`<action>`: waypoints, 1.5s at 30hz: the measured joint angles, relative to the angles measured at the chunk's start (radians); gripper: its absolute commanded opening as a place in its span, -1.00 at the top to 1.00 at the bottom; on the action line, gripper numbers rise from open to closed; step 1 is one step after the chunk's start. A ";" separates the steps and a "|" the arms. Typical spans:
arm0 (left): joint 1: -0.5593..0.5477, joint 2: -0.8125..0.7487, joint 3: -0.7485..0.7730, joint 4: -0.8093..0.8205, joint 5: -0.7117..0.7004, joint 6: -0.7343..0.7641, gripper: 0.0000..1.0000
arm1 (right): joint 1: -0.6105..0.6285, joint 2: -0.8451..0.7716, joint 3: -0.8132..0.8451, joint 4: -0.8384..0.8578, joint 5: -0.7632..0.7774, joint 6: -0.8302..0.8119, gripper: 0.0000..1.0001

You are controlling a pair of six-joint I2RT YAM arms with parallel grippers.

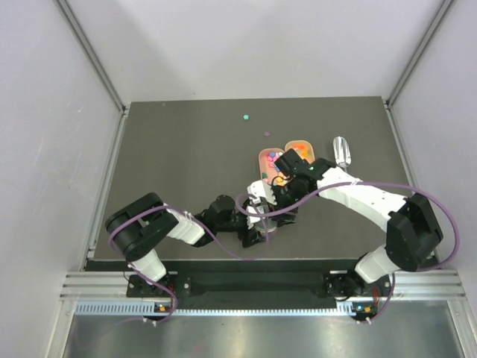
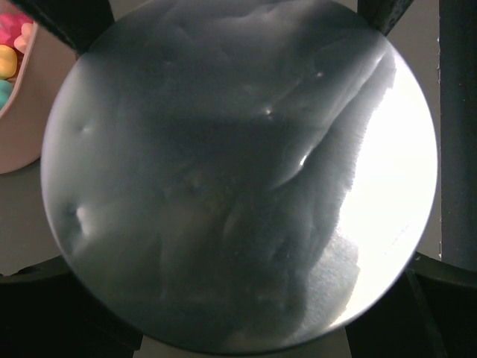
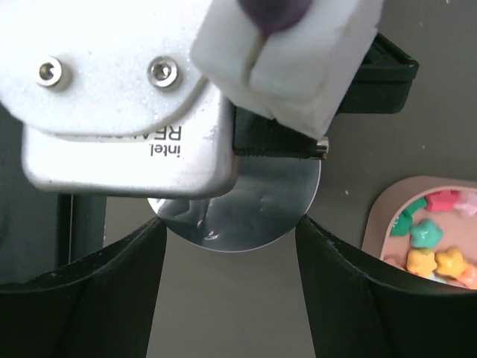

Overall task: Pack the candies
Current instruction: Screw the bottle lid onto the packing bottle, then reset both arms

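Candies (image 3: 422, 261): small glossy star-shaped sweets in pink, yellow, green and orange, heaped in a matte pink oval tray (image 3: 375, 224) at lower right of the right wrist view. In the top view that tray sits right of centre, with an orange oval tray (image 1: 298, 142) just beside it to the upper right. We also see a green stray candy (image 1: 244, 116) and a purple stray candy (image 1: 267, 134) on the dark matte table (image 1: 179, 171), upper centre. Shiny metal scoop (image 1: 341, 151) lies further right, apart from both trays.

Round silver disc (image 2: 223, 194), smooth rim and wrinkled glossy face with glare, fills the left wrist view. Left pincer (image 1: 258, 221) stands wide, with the disc filling the span between its dark fingers; we cannot tell whether it is clamped. Right pincer (image 3: 231, 246) is partly spread, black fingers either side of the same disc, whose edge runs behind both tips; contact we cannot tell. Brushed silver camera housing (image 3: 127, 112) and white plastic block (image 3: 291, 52) hang over the disc.
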 measured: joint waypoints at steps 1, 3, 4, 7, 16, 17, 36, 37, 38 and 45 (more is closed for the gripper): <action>0.000 0.000 0.001 -0.002 0.002 0.001 -0.70 | 0.006 -0.011 -0.010 0.012 0.016 0.024 -0.08; 0.000 0.000 0.002 -0.005 0.003 0.002 -0.70 | 0.018 -0.027 -0.023 0.029 0.043 0.064 -0.11; 0.000 0.000 0.003 -0.007 0.003 0.002 -0.71 | 0.020 -0.030 -0.025 0.031 0.053 0.079 -0.15; 0.001 -0.001 0.003 -0.010 0.003 0.002 -0.73 | 0.026 -0.040 -0.034 0.042 0.073 0.117 -0.20; 0.000 -0.011 0.000 -0.023 -0.007 0.017 -0.97 | 0.044 -0.022 -0.055 0.087 0.097 0.161 -0.99; -0.001 -0.016 0.000 -0.031 -0.010 0.019 -0.97 | 0.040 -0.015 -0.055 0.090 0.097 0.160 -0.99; 0.043 -0.373 0.274 -0.861 -0.024 0.126 -0.97 | -0.222 -0.059 -0.022 -0.096 0.073 -0.003 -0.99; 0.063 -0.403 0.295 -0.922 -0.030 0.147 -0.97 | -0.241 -0.080 -0.025 -0.098 0.077 -0.002 -0.99; 0.089 -0.438 0.322 -0.991 -0.041 0.171 -0.96 | -0.274 -0.106 -0.031 -0.095 0.084 0.007 -0.99; 0.288 -0.595 0.442 -1.079 -0.296 0.165 -0.97 | -0.576 -0.245 -0.035 0.137 0.166 0.334 -0.99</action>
